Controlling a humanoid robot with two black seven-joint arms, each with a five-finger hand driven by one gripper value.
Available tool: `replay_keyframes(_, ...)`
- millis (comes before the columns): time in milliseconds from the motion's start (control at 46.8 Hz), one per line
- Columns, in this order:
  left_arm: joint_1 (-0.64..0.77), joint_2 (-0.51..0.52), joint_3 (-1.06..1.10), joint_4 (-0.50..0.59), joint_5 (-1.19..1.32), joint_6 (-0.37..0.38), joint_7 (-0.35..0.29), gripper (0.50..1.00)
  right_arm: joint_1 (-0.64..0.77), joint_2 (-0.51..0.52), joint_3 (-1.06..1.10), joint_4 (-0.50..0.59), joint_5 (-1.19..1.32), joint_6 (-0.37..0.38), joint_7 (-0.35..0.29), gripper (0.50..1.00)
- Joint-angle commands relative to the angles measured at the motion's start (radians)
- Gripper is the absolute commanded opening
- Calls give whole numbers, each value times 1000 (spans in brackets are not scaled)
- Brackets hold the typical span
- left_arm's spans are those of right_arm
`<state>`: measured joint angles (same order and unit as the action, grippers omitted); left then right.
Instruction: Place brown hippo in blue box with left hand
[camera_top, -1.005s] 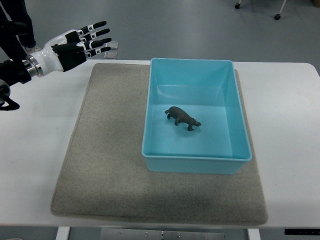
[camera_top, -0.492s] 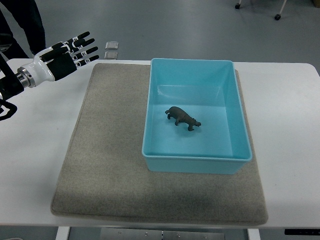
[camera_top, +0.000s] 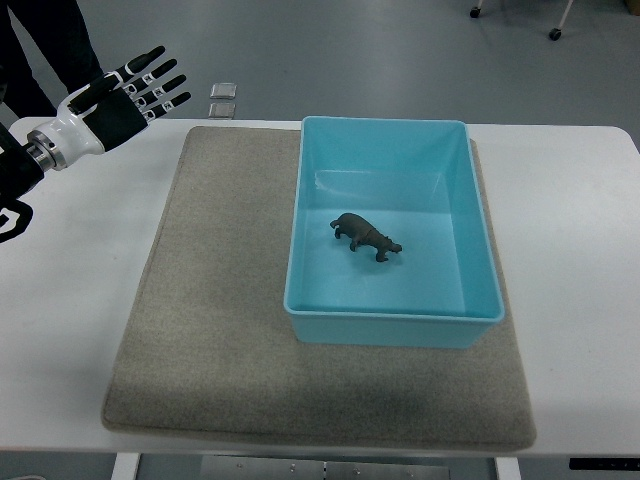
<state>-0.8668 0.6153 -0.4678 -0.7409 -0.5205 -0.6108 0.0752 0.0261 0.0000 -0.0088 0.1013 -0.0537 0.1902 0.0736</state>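
The brown hippo (camera_top: 366, 236) stands on the floor of the blue box (camera_top: 388, 312), a little left of the box's middle. The box rests on the right half of a grey mat (camera_top: 210, 300). My left hand (camera_top: 120, 98) hovers far off at the table's top left corner, well left of the box. Its fingers (camera_top: 152, 85) are spread and hold nothing. My right hand is out of sight.
The white table (camera_top: 575, 250) extends bare to the right of the mat. Two small pale squares (camera_top: 222, 98) lie on the floor beyond the table's far edge. A person's dark trouser legs (camera_top: 50, 45) show at the top left.
My left hand has drawn back to the left, away from the mat, staying open. The hippo and the box have not moved.
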Motion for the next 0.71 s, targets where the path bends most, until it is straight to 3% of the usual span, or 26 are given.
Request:
replay_keyframes(0, 5, -2, -20, 3, -3, 0, -3, 1000, 0, 0, 1, 0, 0, 0, 0, 936)
replay_keyframes(684, 8, -12, -40, 3, 16, 0, -3, 999, 0, 0, 1, 12, -3, 15, 0, 936)
